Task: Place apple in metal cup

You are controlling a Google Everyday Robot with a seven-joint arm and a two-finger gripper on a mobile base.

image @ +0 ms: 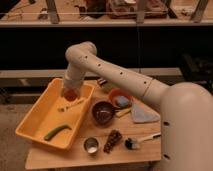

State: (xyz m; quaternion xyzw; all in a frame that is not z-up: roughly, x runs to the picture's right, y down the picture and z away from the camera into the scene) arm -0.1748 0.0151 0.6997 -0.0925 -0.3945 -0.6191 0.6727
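My pincer [69,89] sits at the one apple [70,95], at the yellow tray [49,113]; whether it grips, or the apple is lifted, I cannot tell. One metal cup [91,145] stands on the worktop [65,157].

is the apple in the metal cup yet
Out: the apple is at the yellow tray, by the end effector; the metal cup stands apart, outside the tray.

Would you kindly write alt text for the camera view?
The robot's tool is at a small orange-red apple, at the yellow plastic tray; the shiny silver metal cup stands on the wooden table beside it.
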